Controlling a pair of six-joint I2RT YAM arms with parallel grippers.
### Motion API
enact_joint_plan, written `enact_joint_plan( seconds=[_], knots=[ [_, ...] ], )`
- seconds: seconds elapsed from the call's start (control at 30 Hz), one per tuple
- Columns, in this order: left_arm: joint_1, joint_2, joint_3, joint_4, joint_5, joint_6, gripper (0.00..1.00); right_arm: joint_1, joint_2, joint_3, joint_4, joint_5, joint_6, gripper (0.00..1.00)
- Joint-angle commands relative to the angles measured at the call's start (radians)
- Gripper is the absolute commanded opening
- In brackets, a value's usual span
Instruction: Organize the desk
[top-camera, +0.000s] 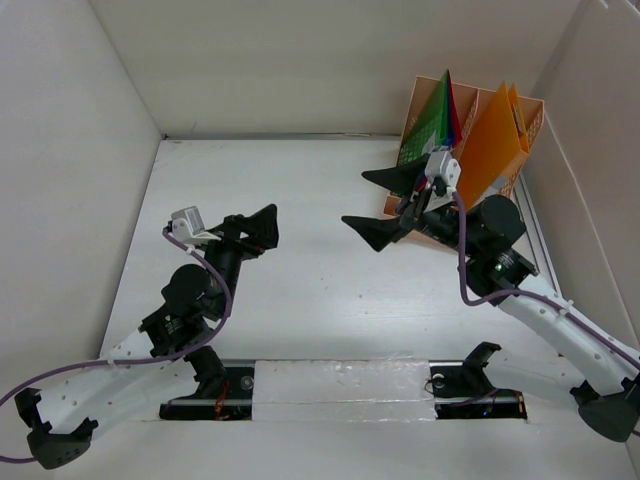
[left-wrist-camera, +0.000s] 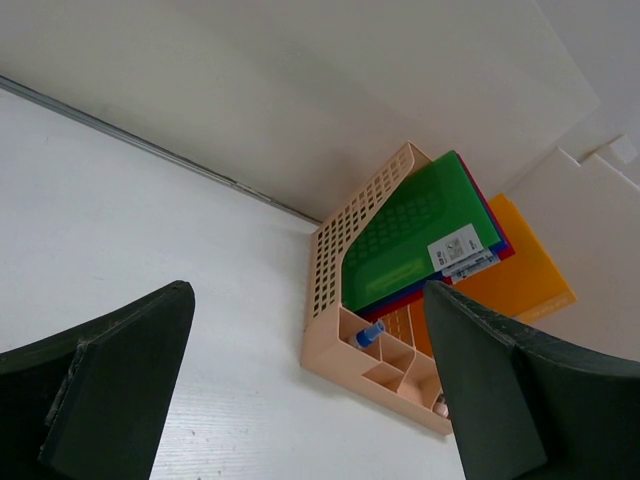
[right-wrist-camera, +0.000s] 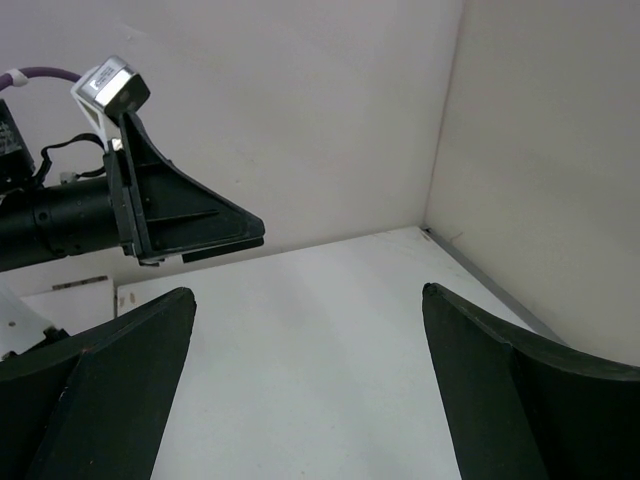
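Note:
The desk (top-camera: 300, 290) is a white tabletop closed in by white walls. Over its left half hangs my left gripper (top-camera: 258, 230), open and holding nothing. In the left wrist view my left gripper (left-wrist-camera: 308, 292) faces the bare desk (left-wrist-camera: 150, 230) and the far right corner. My right gripper (top-camera: 377, 205) hovers open and empty right of centre, just in front of the file rack. From the right wrist view my right gripper (right-wrist-camera: 308, 292) looks across bare desk (right-wrist-camera: 310, 370) toward the left gripper (right-wrist-camera: 190, 215).
A peach-orange slotted file rack (top-camera: 532, 112) stands in the back right corner, holding a green folder (top-camera: 430, 120) and an orange folder (top-camera: 490, 145). Its front compartments (left-wrist-camera: 395, 365) hold a blue-capped item (left-wrist-camera: 370, 333). White walls (top-camera: 300, 60) close three sides.

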Motion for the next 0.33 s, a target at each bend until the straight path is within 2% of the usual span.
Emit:
enact_joint_plan(
  seconds=[0.0,0.3],
  knots=[
    [0.004,0.002,0.042,0.032,0.015,0.030,0.94,0.010,-0.009,0.009,0.023,0.025,-0.019,1.00],
    [0.004,0.034,0.048,0.053,0.043,0.050,0.94,0.010,0.025,0.024,0.007,0.023,-0.029,1.00]
  ],
)
